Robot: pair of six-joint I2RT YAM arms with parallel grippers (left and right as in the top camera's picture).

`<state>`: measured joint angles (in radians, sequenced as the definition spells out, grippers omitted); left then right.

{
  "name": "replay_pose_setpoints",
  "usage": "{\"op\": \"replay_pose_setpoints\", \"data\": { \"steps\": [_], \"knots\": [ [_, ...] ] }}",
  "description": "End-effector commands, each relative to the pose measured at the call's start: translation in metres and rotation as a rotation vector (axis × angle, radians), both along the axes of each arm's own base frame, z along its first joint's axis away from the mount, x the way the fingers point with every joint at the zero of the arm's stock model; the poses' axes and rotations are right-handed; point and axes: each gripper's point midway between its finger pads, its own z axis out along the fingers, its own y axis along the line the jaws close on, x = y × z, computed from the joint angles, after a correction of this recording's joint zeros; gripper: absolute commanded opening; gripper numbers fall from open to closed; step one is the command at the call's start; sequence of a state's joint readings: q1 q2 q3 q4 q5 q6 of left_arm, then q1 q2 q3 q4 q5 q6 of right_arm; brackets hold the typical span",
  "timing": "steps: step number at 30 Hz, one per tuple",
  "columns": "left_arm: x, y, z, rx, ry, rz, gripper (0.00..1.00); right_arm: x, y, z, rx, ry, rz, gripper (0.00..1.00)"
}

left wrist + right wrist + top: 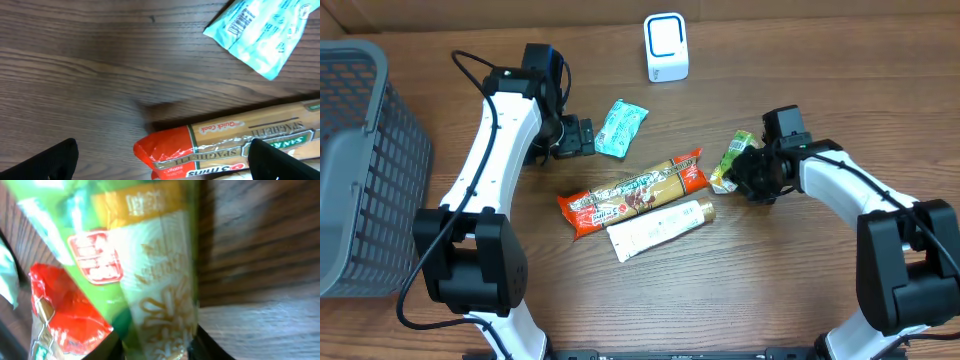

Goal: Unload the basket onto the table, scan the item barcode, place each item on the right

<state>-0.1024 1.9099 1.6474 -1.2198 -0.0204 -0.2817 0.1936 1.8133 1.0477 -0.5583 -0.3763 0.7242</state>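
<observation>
Green packet [732, 158] is grasped between the fingers of the right gripper [741, 172], on the right of the bench [770, 290], just beside the spaghetti pack [635, 192]. Left gripper [588, 137] gapes wide near a teal sachet [620, 128].

**Quick rundown of the surfaces on that table**

The table [770, 290] was dark wood grain, mostly matt with a soft sheen. The spaghetti pack [635, 192] was glossy plastic film, crinkly at its red ends. Just above it, the teal sachet [620, 128] looked like wrinkled, slightly shiny film. Right of it, the green packet [733, 160] was shiny printed film too. Just below it, the white tube [658, 228] looked smooth. Far left of it, the basket [360, 180] was matt grey plastic mesh. Well above it, the scanner [666, 47] was smooth white plastic.
</observation>
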Motion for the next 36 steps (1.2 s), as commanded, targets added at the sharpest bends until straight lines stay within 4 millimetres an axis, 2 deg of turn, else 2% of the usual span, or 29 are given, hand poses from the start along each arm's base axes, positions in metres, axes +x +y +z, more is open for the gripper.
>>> {"op": "replay_pose_setpoints", "data": {
  "steps": [1,6,11,13,15,17,19,22,25,27,31,36],
  "knots": [
    [0.0,0.005,-0.002,0.016,0.0,0.007,1.0,0.012,-0.011,0.016,-0.002,-0.121,0.21,0.25],
    [0.001,0.005,-0.002,0.016,0.0,0.007,1.0,0.016,-0.049,0.017,-0.132,-0.2,0.4,0.24],
    [0.001,0.005,-0.002,0.016,-0.002,0.006,1.0,0.019,-0.064,0.016,-0.202,-0.297,0.593,0.26],
    [0.005,0.004,-0.001,0.014,-0.018,0.007,0.99,0.02,-0.066,0.016,-0.233,-0.329,0.668,0.34],
    [0.009,0.004,-0.001,0.013,-0.035,0.007,1.0,0.023,-0.071,0.015,-0.263,-0.335,0.67,0.44],
    [0.012,0.004,0.0,0.012,-0.046,0.007,0.99,0.025,-0.069,0.017,-0.242,-0.35,0.665,0.52],
    [0.011,0.004,-0.001,0.012,-0.045,0.007,0.99,0.025,-0.064,0.02,-0.199,-0.354,0.643,0.64],
    [0.011,0.004,-0.001,0.012,-0.045,0.007,1.0,0.021,-0.059,0.019,-0.146,-0.339,0.607,0.73],
    [0.011,0.003,0.0,0.011,-0.046,0.005,1.0,0.014,-0.053,0.013,-0.098,-0.324,0.583,0.74],
    [0.011,0.003,-0.001,0.012,-0.045,0.005,1.0,0.005,-0.047,0.006,-0.056,-0.307,0.588,0.7],
    [0.011,0.003,0.0,0.011,-0.046,0.005,1.0,-0.007,-0.045,-0.009,-0.035,-0.283,0.575,0.69],
    [0.012,0.003,0.0,0.011,-0.046,0.005,1.0,-0.006,-0.046,-0.021,-0.035,-0.293,0.525,0.69]
  ]
}}
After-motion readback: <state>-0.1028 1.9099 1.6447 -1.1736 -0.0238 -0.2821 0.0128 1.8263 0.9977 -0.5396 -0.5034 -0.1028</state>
